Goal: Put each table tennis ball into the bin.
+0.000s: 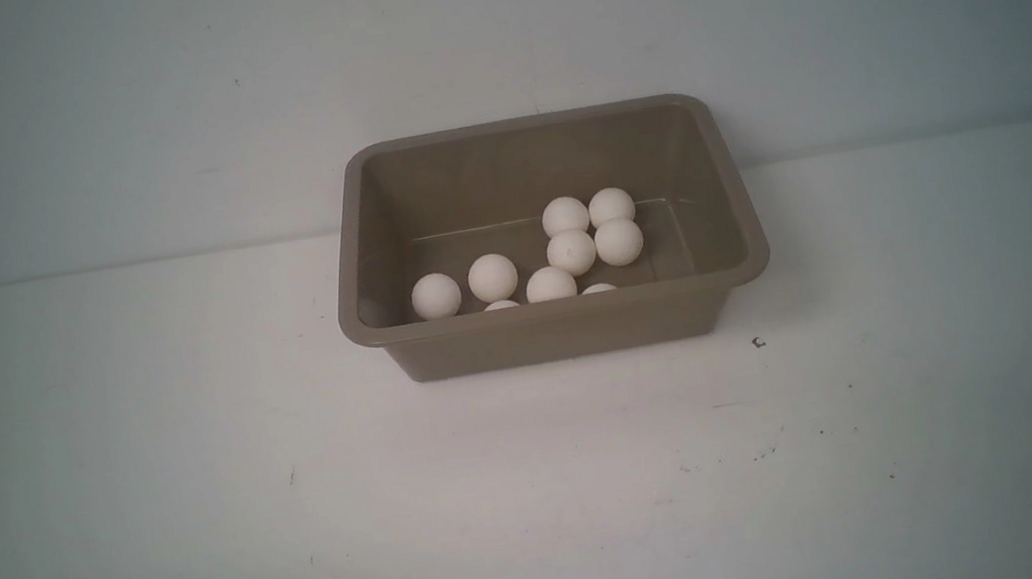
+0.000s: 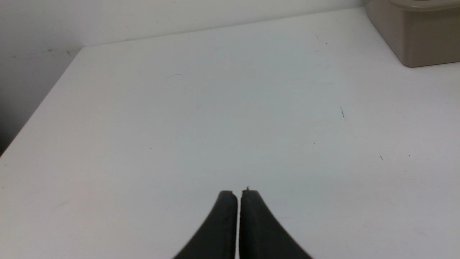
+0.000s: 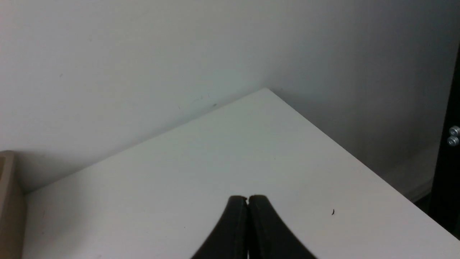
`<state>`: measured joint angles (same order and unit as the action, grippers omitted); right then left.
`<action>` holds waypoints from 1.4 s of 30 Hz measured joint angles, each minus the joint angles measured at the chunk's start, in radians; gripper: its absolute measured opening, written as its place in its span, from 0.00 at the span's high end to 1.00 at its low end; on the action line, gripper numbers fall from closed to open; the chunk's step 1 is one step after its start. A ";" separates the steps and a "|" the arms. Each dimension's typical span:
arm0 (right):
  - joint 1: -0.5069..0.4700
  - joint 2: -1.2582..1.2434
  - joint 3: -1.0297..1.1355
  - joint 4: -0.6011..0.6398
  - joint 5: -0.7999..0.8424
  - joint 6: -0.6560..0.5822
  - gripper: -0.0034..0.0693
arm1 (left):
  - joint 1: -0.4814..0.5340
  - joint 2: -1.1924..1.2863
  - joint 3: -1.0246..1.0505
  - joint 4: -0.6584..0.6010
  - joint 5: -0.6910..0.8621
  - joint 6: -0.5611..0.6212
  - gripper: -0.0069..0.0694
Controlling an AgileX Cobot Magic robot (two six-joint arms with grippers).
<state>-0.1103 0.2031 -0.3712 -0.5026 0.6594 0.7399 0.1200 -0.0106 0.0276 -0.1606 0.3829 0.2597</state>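
The taupe-brown bin (image 1: pixel 352 252) stands at the middle back of the white table. Several off-white table tennis balls lie inside it: a tight cluster (image 1: pixel 590 228) toward its right, two side by side (image 1: pixel 436 296) toward its left, and others half hidden behind the near wall (image 1: pixel 551 285). No ball shows on the table outside it. Only a dark sliver of my left arm appears in the front view. My left gripper (image 2: pixel 239 193) is shut and empty over bare table, the bin's corner (image 2: pixel 420 39) far ahead. My right gripper (image 3: pixel 247 198) is shut and empty, the bin's edge (image 3: pixel 9 201) off to the side.
The white table (image 1: pixel 202 495) meets a pale wall at the back. Its left edge (image 2: pixel 36 111) shows in the left wrist view, its far right corner (image 3: pixel 266 90) in the right wrist view. A black post with screws (image 3: pixel 453 135) stands beyond that edge.
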 joint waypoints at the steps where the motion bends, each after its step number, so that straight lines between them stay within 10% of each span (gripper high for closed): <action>1: 0.000 -0.004 0.000 0.001 0.000 0.000 0.98 | 0.000 0.000 0.000 0.000 0.000 0.000 0.91; 42: 0.000 -0.025 0.279 -0.059 -0.408 0.000 0.98 | 0.000 0.000 -0.001 0.000 0.000 0.000 0.91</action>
<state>-0.1103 0.1780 -0.0925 -0.5613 0.2509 0.7399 0.1200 -0.0106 0.0267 -0.1606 0.3829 0.2597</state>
